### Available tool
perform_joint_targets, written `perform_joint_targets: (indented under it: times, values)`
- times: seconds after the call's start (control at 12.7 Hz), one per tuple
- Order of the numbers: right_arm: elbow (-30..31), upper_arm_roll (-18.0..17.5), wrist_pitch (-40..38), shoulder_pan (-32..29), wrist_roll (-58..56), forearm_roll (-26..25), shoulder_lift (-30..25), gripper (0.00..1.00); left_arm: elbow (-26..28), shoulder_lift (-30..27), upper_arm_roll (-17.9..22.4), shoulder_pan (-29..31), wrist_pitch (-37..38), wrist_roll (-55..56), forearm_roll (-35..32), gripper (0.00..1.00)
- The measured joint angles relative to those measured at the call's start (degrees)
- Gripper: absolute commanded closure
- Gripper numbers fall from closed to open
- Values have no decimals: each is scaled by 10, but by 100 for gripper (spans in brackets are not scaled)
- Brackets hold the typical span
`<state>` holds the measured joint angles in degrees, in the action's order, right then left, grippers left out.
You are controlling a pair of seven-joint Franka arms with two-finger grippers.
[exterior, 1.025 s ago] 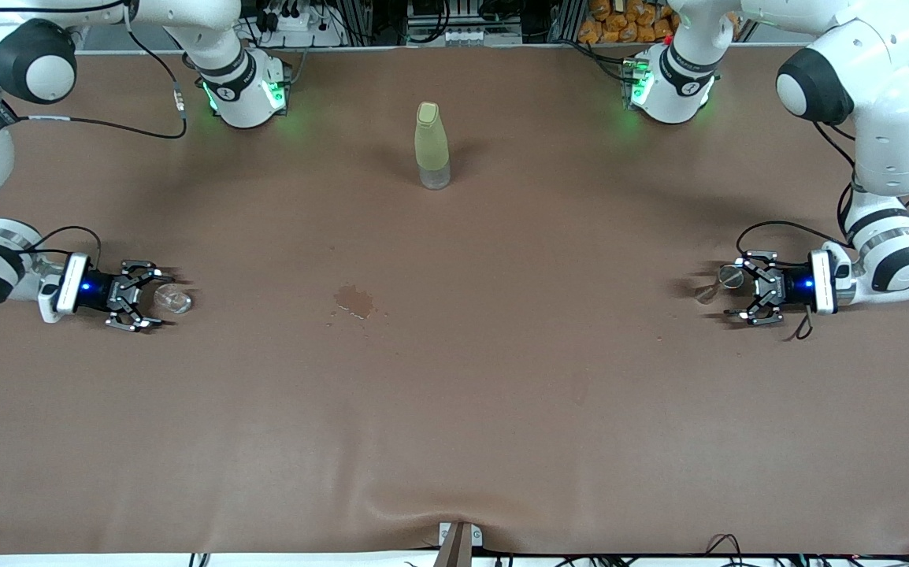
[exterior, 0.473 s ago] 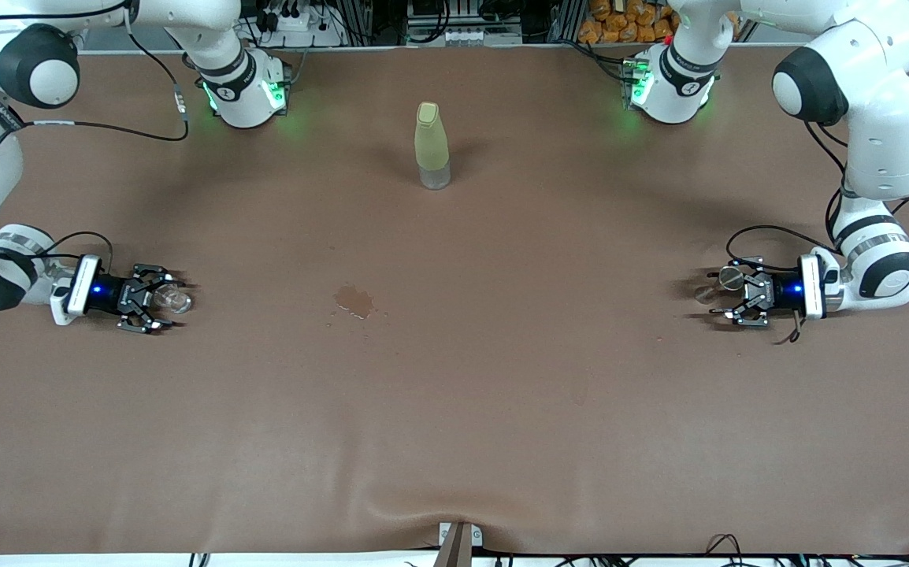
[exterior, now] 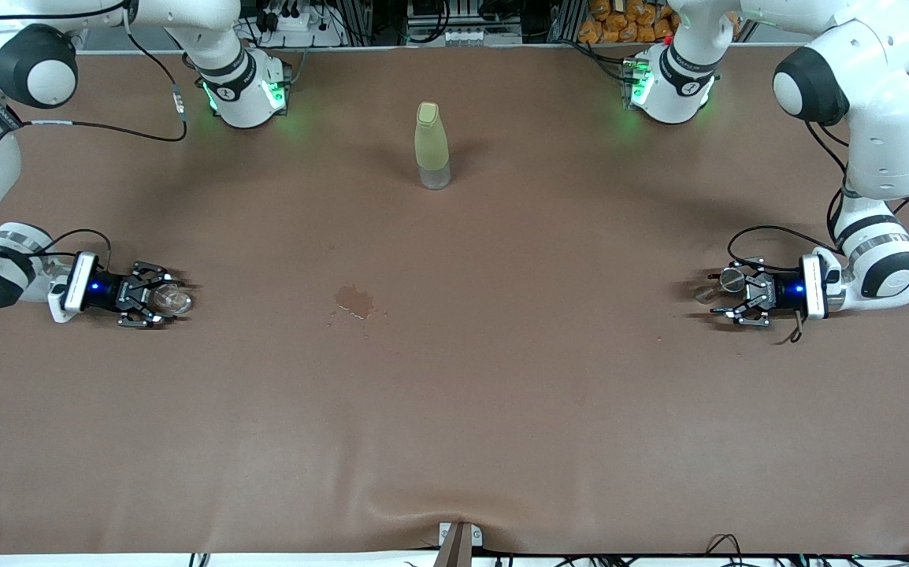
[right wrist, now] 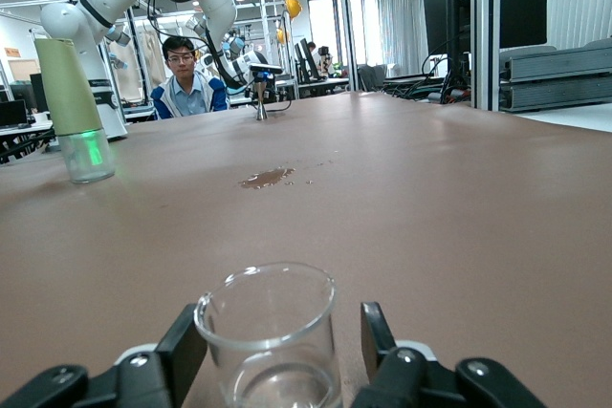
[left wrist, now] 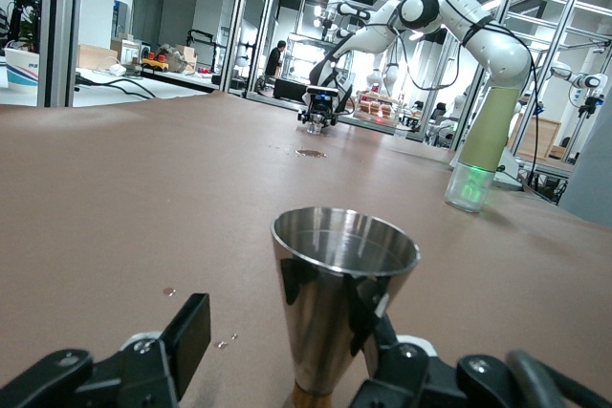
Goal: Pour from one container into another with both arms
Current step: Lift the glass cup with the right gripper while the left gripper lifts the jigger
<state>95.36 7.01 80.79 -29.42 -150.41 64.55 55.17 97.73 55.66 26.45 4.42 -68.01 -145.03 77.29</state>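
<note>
While both arms reached low along the brown surface (exterior: pixel 454 409), each gripper sat at its own end of it, well apart.

Right gripper (exterior: pixel 157 296): down at the surface, toward the right arm's end. Its fingers (right wrist: pixel 182 351) stood either side of the small clear cup (exterior: pixel 172 298), close against the glass wall; the wrist view showed a sliver of gap on one side, so a firm clamp could not be confirmed. Cup upright on the surface, a little liquid in the bottom.

Left gripper (exterior: pixel 729 296): down at the surface, toward the left arm's end. Its fingers (left wrist: pixel 186 336) bracketed the metal measuring cup (exterior: pixel 730 277), one pressed to the cone, the other a short way off it. Measuring cup upright.

Pale yellow-green bottle (exterior: pixel 431 146) stood upright mid-surface, farther from the front camera than both cups. A small wet stain (exterior: pixel 354 299) lay between the cups, nearer the clear one.
</note>
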Motion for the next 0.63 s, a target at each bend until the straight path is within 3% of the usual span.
perform_joint_targets:
  times: [0.32,0.47,0.55,0.63]
  values:
    - [-1,0,-2,-2,0,0,1,64,0,0,0,0,0,0,0,27]
    - [-3,0,-5,-2,0,1,2,69,0,1,1,0,0,0,0,28]
    - [-3,0,-5,-2,0,2,2,77,0,1,1,0,0,0,0,32]
    - [-3,0,-5,-2,-1,2,3,77,0,2,1,0,0,0,-1,36]
